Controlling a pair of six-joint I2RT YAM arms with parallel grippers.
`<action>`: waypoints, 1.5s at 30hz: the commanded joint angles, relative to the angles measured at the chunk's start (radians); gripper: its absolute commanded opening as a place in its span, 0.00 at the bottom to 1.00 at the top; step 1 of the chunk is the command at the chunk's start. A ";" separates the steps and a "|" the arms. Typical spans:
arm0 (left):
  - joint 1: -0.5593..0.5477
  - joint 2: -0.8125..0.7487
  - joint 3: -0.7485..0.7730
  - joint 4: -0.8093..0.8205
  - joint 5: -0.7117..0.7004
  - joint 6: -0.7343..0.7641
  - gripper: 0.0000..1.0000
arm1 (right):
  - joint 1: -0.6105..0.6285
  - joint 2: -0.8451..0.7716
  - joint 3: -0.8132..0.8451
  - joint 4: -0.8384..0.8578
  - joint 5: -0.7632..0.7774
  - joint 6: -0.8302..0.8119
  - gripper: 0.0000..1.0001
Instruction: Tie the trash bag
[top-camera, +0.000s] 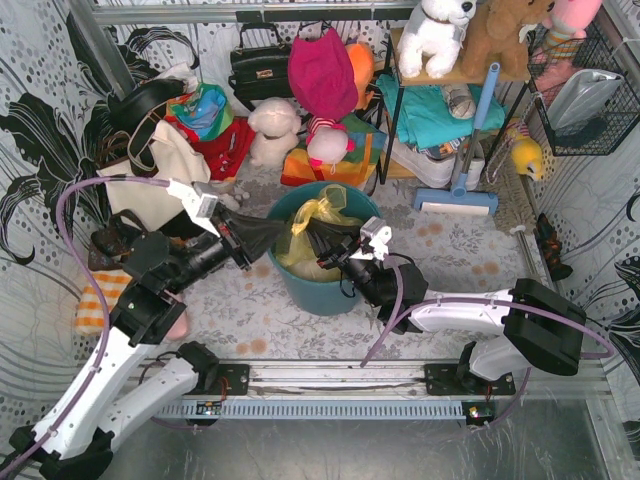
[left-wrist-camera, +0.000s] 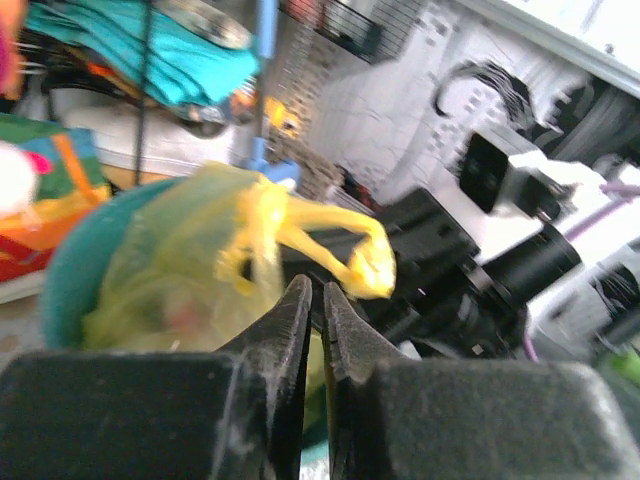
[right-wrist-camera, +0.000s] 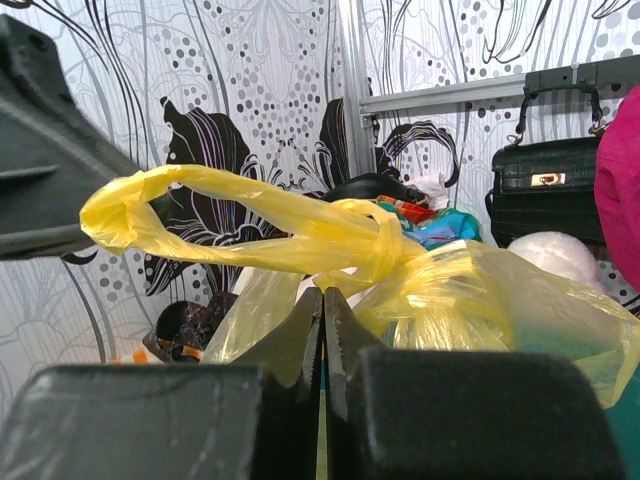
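The yellow trash bag (top-camera: 318, 212) sits in the round teal bin (top-camera: 330, 290) at the table's middle. Its long top ends are drawn into a knot (right-wrist-camera: 375, 240), and one end loops off to the side (right-wrist-camera: 120, 215). My left gripper (top-camera: 268, 240) is at the bin's left rim, jaws shut and empty, with the bag (left-wrist-camera: 180, 270) just beyond its tips (left-wrist-camera: 315, 285). My right gripper (top-camera: 325, 245) reaches over the bin's right side, jaws shut. Its tips (right-wrist-camera: 322, 292) sit right under the knot, and I see no plastic between them.
A cream tote bag (top-camera: 165, 165) with dark straps and a black handbag (top-camera: 260, 65) lie behind the left arm. Plush toys (top-camera: 275, 130), a shelf with teal cloth (top-camera: 440, 110) and a blue-handled broom (top-camera: 460, 190) crowd the back. An orange striped cloth (top-camera: 100, 300) lies at the left.
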 joint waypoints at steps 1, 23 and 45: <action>-0.003 0.042 0.063 0.001 -0.328 0.068 0.19 | 0.005 -0.018 -0.011 -0.017 0.003 -0.015 0.00; -0.003 0.320 0.194 -0.064 0.106 0.122 0.29 | 0.013 -0.115 0.178 -0.596 0.090 0.066 0.00; -0.001 0.495 0.480 -0.254 -0.246 0.183 0.45 | 0.030 -0.200 0.089 -0.579 0.113 0.079 0.00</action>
